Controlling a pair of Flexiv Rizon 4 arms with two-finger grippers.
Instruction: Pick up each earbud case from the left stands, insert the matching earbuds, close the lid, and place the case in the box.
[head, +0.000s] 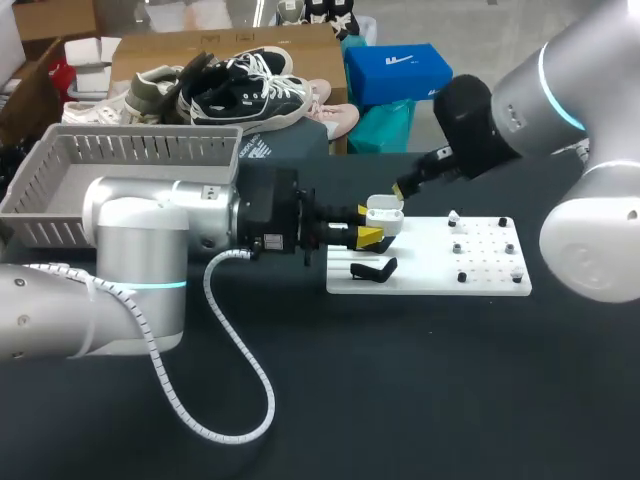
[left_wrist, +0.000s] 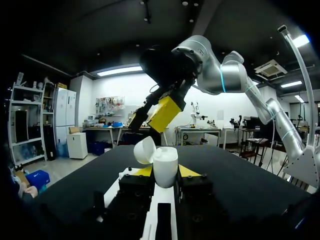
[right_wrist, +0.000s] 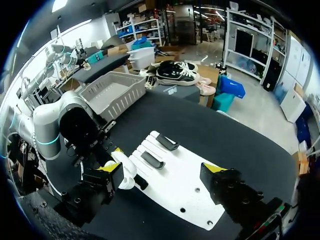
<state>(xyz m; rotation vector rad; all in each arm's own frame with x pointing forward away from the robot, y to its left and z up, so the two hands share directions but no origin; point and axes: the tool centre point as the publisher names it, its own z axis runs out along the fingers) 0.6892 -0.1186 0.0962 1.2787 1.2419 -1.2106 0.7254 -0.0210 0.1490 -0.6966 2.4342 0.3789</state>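
Case (head: 384, 213), white with its lid up, sits clamped in the left tool (head: 372, 226) above the board's (head: 430, 281) left end; the right tool (head: 403, 190) gapes wide and empty above that same end.

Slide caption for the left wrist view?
Left gripper shut on the open white earbud case; right gripper open just beyond it.

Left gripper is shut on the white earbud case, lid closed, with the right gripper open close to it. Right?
Not quite: the lid is open, tipped back, as the left wrist view shows. The left gripper is shut on the white earbud case and the right gripper is open close to it.
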